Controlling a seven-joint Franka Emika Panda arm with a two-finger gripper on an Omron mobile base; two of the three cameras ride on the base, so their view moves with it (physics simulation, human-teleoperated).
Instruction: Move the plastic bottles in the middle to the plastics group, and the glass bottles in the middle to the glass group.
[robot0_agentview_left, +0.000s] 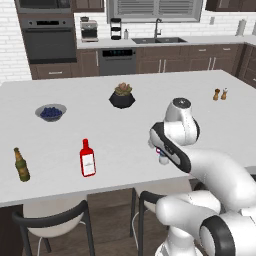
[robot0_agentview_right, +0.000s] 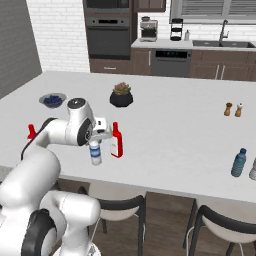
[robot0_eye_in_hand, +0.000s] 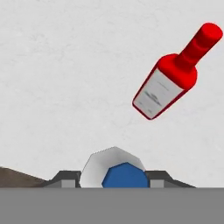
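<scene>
My gripper (robot0_agentview_right: 95, 144) is shut on the clear plastic bottle (robot0_agentview_right: 95, 154) with the blue label, near the counter's front edge. In the hand view the bottle's top (robot0_eye_in_hand: 118, 173) sits between the two fingertips (robot0_eye_in_hand: 65, 180); a sliver of it (robot0_agentview_left: 163, 160) shows under my hand. Just right of it stands a red white-labelled glass bottle (robot0_agentview_right: 116, 141) (robot0_eye_in_hand: 168, 87). The glass group is at the left: an identical red bottle (robot0_agentview_left: 87, 159) and a dark olive-brown bottle (robot0_agentview_left: 21, 165). The blue-teal plastic bottle (robot0_agentview_right: 239, 162) stands far right, beside another bottle (robot0_agentview_right: 253, 170) cut off by the frame edge.
On the white island counter (robot0_agentview_left: 125, 130) there is a black plant pot (robot0_agentview_left: 122, 96), a bowl of blueberries (robot0_agentview_left: 50, 112), and salt and pepper shakers (robot0_agentview_left: 220, 93) at the back right. Dark chairs (robot0_agentview_left: 50, 220) stand under the front edge.
</scene>
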